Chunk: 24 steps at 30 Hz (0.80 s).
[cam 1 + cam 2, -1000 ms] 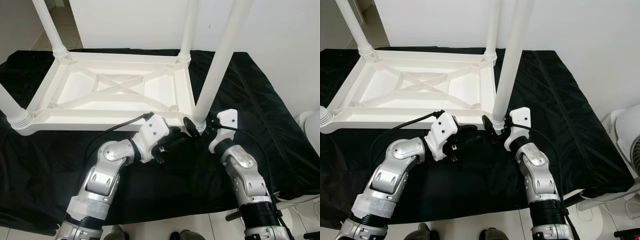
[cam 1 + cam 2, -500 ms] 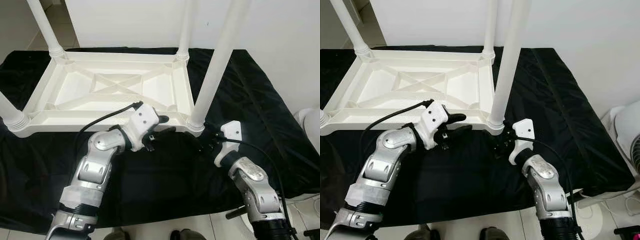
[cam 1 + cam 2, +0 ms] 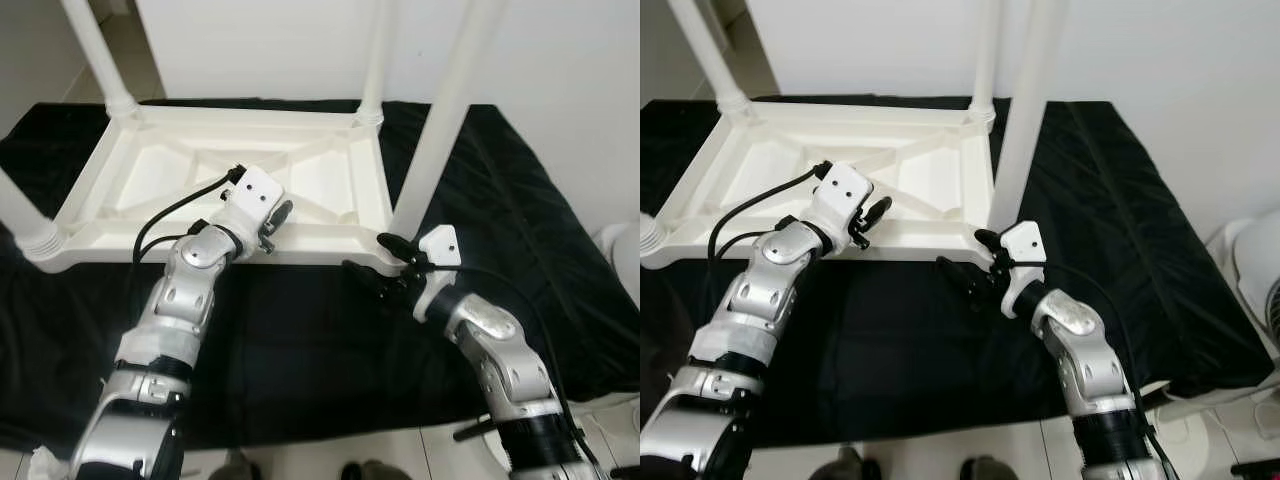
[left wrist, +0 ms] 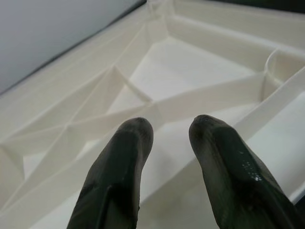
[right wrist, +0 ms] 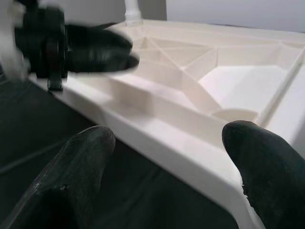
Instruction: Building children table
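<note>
Table (image 3: 330, 238) between parted right claw (image 3: 372, 268).

My two head eyes look forward and down on the upturned table (image 3: 240, 180) from above. Each wrist camera sits close, sighting along its own fingers at the ribbed underside; the blurred black shape in the right wrist view is probably the left pincer (image 5: 97, 47).
</note>
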Available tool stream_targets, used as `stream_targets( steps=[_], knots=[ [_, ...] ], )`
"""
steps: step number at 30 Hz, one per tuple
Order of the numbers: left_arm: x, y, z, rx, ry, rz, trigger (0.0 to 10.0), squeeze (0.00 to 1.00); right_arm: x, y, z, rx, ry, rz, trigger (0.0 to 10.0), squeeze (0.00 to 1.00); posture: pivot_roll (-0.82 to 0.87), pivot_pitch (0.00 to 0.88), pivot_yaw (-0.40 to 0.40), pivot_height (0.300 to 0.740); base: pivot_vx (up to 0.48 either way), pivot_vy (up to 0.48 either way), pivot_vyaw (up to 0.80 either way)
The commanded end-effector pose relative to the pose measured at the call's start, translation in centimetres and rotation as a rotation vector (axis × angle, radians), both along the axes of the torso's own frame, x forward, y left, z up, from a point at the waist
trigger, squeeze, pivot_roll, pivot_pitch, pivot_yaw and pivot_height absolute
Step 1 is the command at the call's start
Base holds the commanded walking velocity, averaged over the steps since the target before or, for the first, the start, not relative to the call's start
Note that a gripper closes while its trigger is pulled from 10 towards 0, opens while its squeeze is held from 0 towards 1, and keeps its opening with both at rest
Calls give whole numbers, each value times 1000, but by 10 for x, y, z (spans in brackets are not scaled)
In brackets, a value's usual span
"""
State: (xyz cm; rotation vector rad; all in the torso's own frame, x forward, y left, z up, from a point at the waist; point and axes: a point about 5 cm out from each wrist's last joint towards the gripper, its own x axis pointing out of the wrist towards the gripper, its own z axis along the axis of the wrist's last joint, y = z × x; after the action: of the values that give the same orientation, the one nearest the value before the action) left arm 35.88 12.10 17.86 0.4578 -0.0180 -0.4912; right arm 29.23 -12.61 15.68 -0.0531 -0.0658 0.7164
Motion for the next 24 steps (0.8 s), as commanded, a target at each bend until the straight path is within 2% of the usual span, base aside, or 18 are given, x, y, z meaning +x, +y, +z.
stream_targets(
  steps=[1,6,8,12,17,19,24],
  knots=[
    [5,3,-5,34,10,66,10000,0,6,-3,2,19,-15,-42,10000,0,-71,54,2,740,0,0,0],
    [8,9,-15,82,52,76,10000,0,14,-11,5,50,-36,-143,10000,0,-77,63,11,740,0,0,0],
    [7,11,-16,74,65,33,10000,0,18,-22,6,64,-45,-218,10000,0,-81,67,20,740,0,0,0],
    [5,11,-17,74,65,-12,10000,0,19,-32,7,70,-47,-274,10000,0,-83,70,23,740,0,0,0],
    [1,10,-16,40,57,-81,10000,0,20,-40,5,62,-46,-309,10000,0,-86,72,26,740,0,0,0],
    [-6,5,-11,-22,46,-172,10000,0,21,-46,4,63,-47,-336,10000,0,-88,74,27,740,0,0,0],
    [-14,-4,-11,-77,62,-260,10000,0,19,-38,2,91,-56,-324,10000,0,-93,78,27,740,0,0,0]
  ],
)
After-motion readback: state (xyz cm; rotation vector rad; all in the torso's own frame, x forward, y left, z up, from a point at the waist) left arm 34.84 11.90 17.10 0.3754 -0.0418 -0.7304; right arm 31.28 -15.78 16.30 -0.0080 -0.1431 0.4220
